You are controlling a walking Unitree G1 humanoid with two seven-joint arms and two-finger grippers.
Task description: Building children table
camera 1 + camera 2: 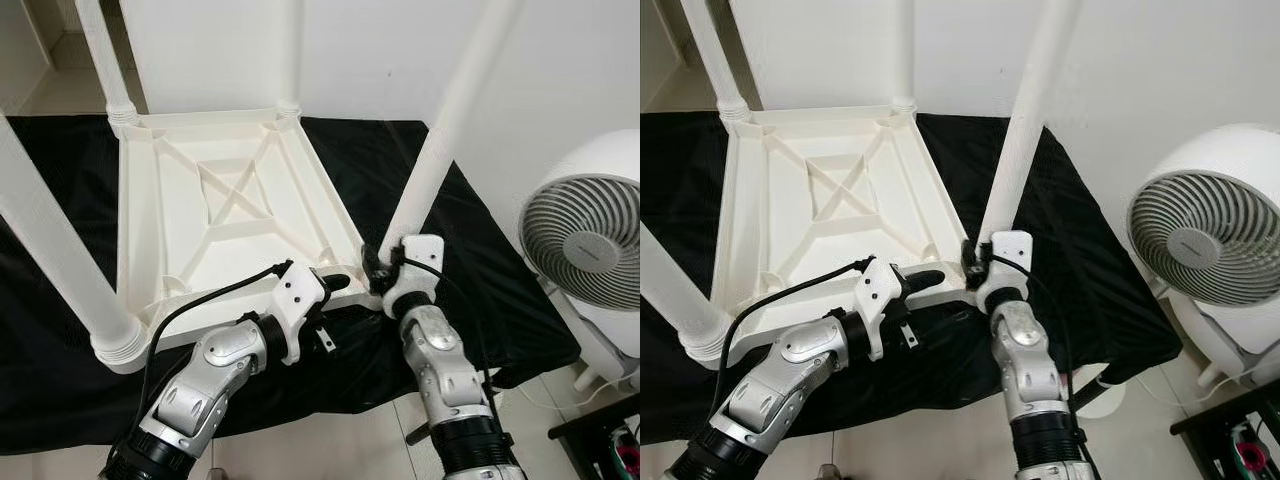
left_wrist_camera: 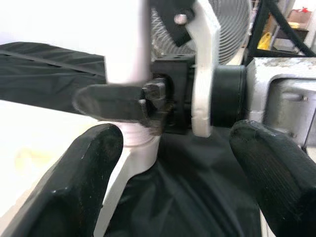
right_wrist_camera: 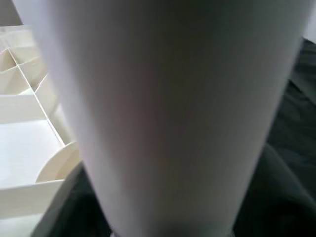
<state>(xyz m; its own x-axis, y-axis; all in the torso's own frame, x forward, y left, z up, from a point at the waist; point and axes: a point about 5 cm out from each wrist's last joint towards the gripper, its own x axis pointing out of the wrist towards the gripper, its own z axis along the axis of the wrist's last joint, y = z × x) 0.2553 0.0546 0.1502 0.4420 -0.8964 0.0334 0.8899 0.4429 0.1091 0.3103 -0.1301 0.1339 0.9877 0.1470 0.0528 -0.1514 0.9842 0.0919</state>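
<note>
**Upside-down kids' table, right hand at near-right leg**

White plastic tabletop (image 1: 225, 215) lies upside down on a black cloth (image 1: 470, 270), ribbed underside facing up with an X-shaped brace in the middle. Four white legs stand up from its corners: far-left leg (image 1: 103, 60), far-right leg (image 1: 290, 50), near-left leg (image 1: 55, 255) with a threaded collar at its base, and near-right leg (image 1: 445, 130), which tilts to the right.

Right hand (image 1: 378, 268) sits at the base of the near-right leg, right where it meets the table corner. Left wrist view shows one black finger (image 2: 116, 102) lying across the front of the leg just above the socket, touching it. The other finger is hidden, so whether the grip is closed on the leg cannot be told. Right wrist view shows the leg (image 3: 168, 113) very close up, with tabletop ribs beside it.

Left hand (image 1: 335, 283) rests at the near edge of the tabletop, just beside the right hand, pointing toward that same corner. Its two fingers are spread apart with nothing between them; one finger (image 2: 74, 187) sits low near the leg base.

A white fan (image 1: 590, 245) stands on the floor to the right of the cloth.
</note>
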